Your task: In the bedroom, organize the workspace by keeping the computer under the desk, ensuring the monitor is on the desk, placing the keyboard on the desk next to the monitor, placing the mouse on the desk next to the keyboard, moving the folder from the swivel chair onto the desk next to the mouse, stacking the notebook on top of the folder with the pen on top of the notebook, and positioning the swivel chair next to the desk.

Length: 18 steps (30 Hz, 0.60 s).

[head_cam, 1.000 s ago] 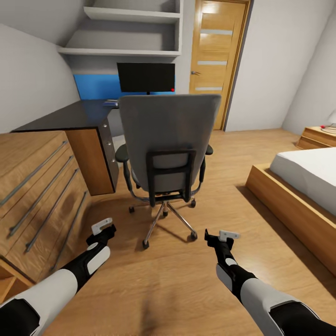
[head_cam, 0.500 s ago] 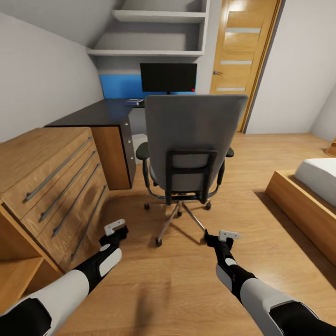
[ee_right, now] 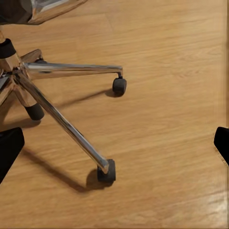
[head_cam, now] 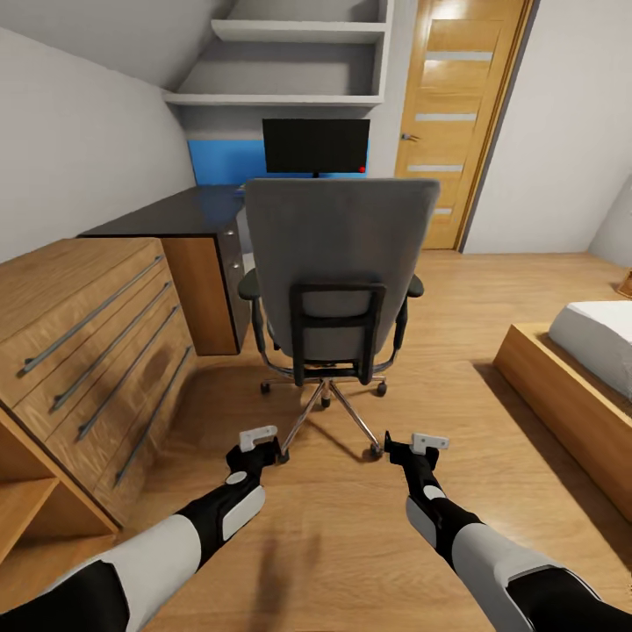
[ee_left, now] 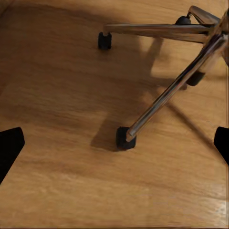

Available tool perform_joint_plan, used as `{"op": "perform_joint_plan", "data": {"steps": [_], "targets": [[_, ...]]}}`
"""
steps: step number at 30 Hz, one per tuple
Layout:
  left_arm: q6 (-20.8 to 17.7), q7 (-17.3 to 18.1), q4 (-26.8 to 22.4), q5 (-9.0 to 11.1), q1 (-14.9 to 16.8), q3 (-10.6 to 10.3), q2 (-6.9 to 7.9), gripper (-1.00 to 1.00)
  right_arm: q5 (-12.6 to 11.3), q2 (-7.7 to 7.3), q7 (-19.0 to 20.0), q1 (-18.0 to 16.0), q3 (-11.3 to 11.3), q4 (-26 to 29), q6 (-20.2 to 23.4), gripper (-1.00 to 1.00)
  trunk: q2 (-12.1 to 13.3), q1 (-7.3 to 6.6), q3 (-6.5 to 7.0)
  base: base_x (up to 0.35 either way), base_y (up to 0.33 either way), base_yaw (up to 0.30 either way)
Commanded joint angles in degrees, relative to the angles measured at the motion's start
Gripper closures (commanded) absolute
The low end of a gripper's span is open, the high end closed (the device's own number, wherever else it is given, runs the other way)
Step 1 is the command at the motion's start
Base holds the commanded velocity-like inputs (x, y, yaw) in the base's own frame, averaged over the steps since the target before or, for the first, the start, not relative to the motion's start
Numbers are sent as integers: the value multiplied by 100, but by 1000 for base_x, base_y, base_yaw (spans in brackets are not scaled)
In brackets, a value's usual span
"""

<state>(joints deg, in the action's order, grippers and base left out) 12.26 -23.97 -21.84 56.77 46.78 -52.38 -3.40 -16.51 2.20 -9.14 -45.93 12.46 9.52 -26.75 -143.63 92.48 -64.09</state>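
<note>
Desk (head_cam: 167, 219) at left, monitor (head_cam: 316, 146) on it. Swivel chair (head_cam: 338, 263) central, back toward camera, hiding its seat. Left gripper (head_cam: 261, 448) and right gripper (head_cam: 420, 453) low, spread apart, empty, likely poised for approach.

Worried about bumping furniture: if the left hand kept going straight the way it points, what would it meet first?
Probably the swivel chair: the left hand points at the chrome base, so likely its nearest caster or the wooden floor beside it; depth unclear.
</note>
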Motion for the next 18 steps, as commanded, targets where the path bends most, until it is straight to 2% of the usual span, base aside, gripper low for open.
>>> {"op": "perform_joint_plan", "data": {"steps": [1,4,5,13,18], "targets": [[33,-32,9,54,7,-112,-10,-100,-38,-1,-32,-3,51,-3,-13,-100,-2,-1,-5,0,-122,1],[36,-38,28,58,7,-290,-32,-100,-39,1,-30,-3,53,-1,-9,-100,-2,-1,-5,0,-80,0],[38,-46,38,60,7,-406,-44,-100,-41,2,-28,-3,54,2,0,-100,-2,-1,-5,0,-32,0],[40,-55,48,62,7,-531,-55,-100,-41,9,-34,-3,50,5,5,-100,-2,-1,-5,0,-13,0],[32,-55,56,62,7,-537,-64,-100,-37,16,-35,-3,62,6,22,-100,-2,-1,-5,0,0,0]]}}
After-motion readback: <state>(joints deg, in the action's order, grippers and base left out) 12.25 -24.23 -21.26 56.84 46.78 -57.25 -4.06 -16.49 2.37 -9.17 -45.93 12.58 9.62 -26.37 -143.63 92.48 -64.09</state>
